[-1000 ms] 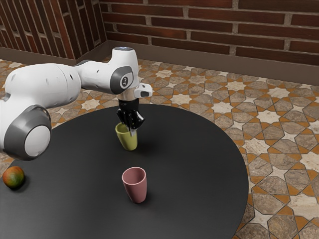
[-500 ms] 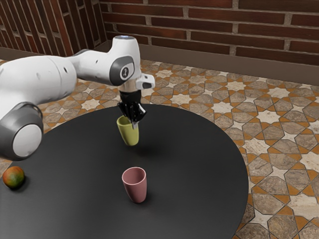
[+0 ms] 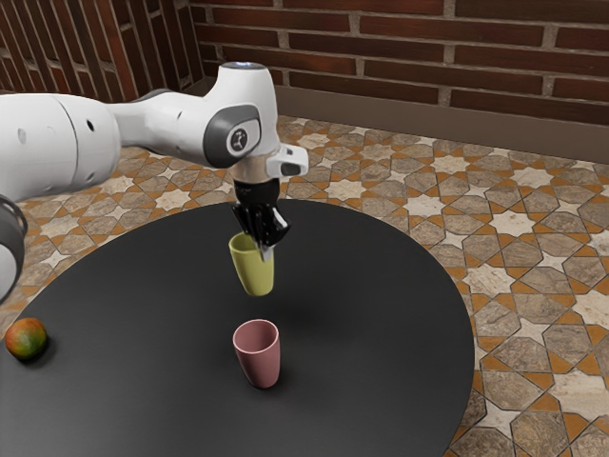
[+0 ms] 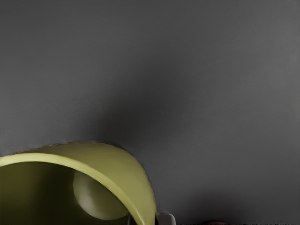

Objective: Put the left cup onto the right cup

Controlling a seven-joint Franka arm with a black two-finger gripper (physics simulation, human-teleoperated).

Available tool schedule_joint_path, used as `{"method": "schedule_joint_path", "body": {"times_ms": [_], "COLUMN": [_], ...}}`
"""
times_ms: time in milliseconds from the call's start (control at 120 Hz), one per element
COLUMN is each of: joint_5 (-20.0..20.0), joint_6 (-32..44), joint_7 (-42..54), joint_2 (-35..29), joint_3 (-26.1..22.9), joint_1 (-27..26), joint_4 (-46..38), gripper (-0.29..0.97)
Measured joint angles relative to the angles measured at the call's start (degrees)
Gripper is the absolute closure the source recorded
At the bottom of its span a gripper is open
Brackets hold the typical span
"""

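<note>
Right up front, the pink cup stands upright on the black table, with a mango well apart at the exterior view's left. Just behind the pink cup, your gripper has its 2 fingers clamped on the rim of the yellow cup, held off the table. Farther back runs a brick wall.
</note>
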Motion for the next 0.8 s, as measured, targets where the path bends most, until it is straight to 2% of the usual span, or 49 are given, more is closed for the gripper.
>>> {"method": "schedule_joint_path", "body": {"times_ms": [350,525,800], "joint_5": [2.98,4.77,5.4], "joint_6": [0.82,0.89,0.97], "joint_7": [-4.24,-7.08,-11.55], "joint_2": [-9.14,-11.81,-14.49], "joint_3": [-1.32,-3.47,-7.22], "joint_1": [-4.17,-4.36,-3.46], "joint_4": [-7.66,-10.82,-14.71], "gripper": [0.79,0.79,0.79]}}
